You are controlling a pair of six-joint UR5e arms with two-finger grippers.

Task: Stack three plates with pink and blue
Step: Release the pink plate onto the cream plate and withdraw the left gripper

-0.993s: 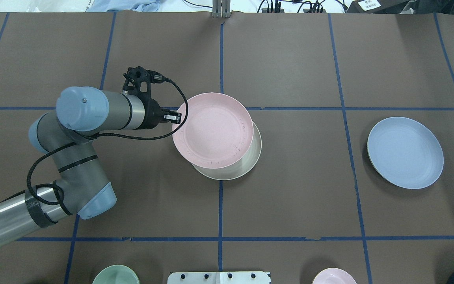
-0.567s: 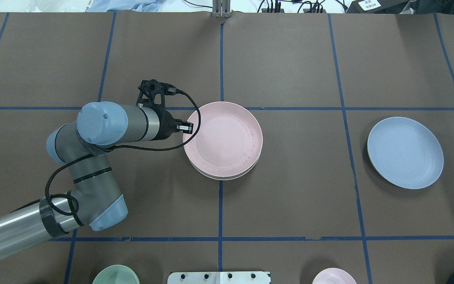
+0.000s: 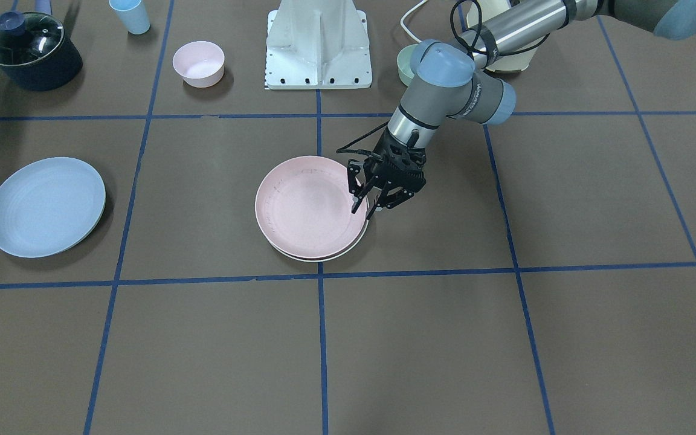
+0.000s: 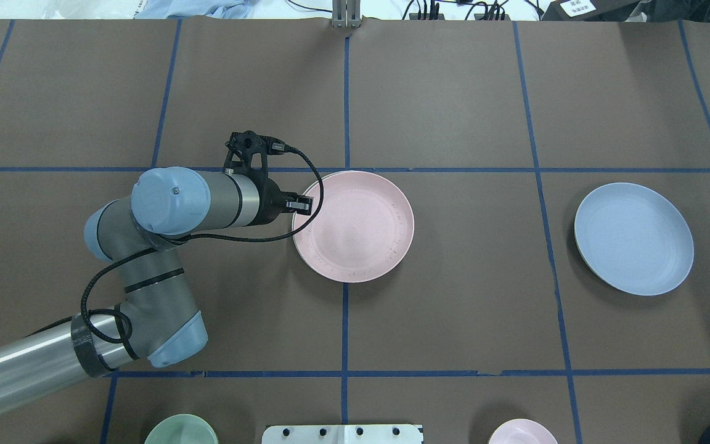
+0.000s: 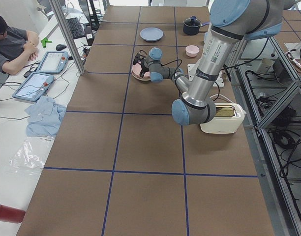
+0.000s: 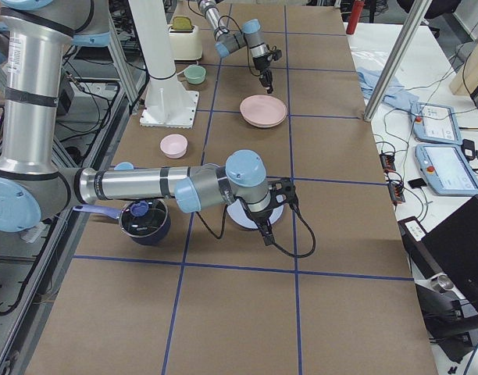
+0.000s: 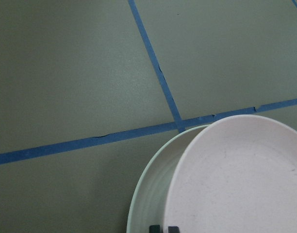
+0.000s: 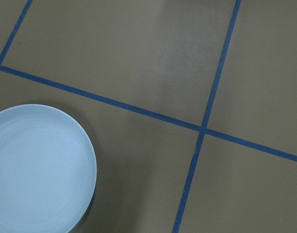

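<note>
The pink plate [image 4: 353, 226] lies on the cream plate [image 3: 324, 258] at the table's middle, and only a thin cream rim shows beneath it. In the left wrist view the cream plate [image 7: 148, 194] sticks out beside the pink plate [image 7: 236, 184]. My left gripper [image 3: 363, 211] is opening at the pink plate's rim on the robot's left side; it also shows in the overhead view [image 4: 306, 204]. The blue plate [image 4: 633, 238] lies alone far to the right. My right gripper [image 6: 264, 230] shows only in the exterior right view, in front of the blue plate; I cannot tell whether it is open.
Along the robot's edge stand a small pink bowl [image 3: 199, 63], a green bowl [image 4: 180, 430], a light blue cup [image 3: 130, 15], a dark lidded pot [image 3: 31, 51] and the white robot base [image 3: 319, 45]. A cream toaster [image 5: 220, 118] stands near the left arm.
My left gripper has carried the pink plate right and toward the robot, and down onto the cream plate. The cream plate is now almost covered. The blue plate has not moved.
</note>
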